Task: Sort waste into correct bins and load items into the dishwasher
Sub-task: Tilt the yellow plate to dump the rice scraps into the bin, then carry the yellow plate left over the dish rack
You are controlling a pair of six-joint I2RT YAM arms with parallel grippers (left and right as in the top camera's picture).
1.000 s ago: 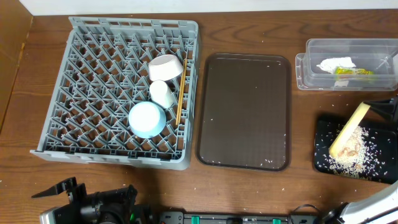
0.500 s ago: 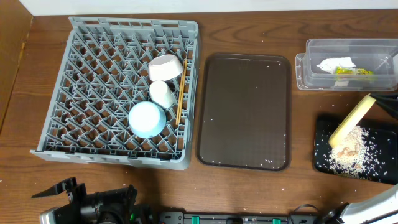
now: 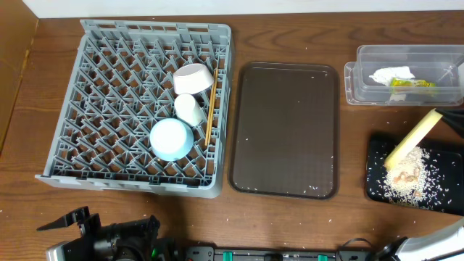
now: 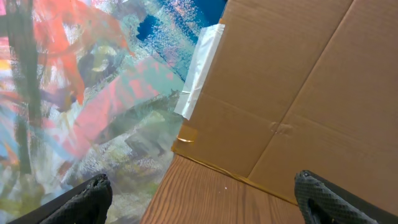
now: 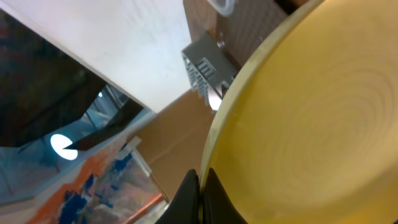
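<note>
My right gripper (image 5: 200, 194) is shut on the rim of the round yellow plate (image 5: 298, 124). The plate (image 3: 412, 139) stands tilted on edge over the flat black bin (image 3: 377, 190). Pale crumbs (image 3: 406, 175) lie piled and scattered in that bin. The clear tub (image 3: 362, 78) holds the crumpled white napkin (image 3: 391, 74) and the yellow-green wrapper (image 3: 413, 84). The grey dish rack (image 3: 109, 94) holds the pinkish-white bowl (image 3: 192, 78), white cup (image 3: 190, 109), light blue bowl (image 3: 172, 138) and chopsticks (image 3: 210, 109). My left gripper (image 4: 202, 202) is open and empty, near the table's front left.
A dark brown serving tray (image 3: 284, 130) lies between the rack and the bins, with a few crumbs on it. Cardboard (image 4: 298, 93) stands along the table's left side. The left arm (image 3: 101, 239) rests at the front edge.
The plate has shifted slightly to the right and toward the back over the black bin, tipping steeper. The left arm has not moved.
</note>
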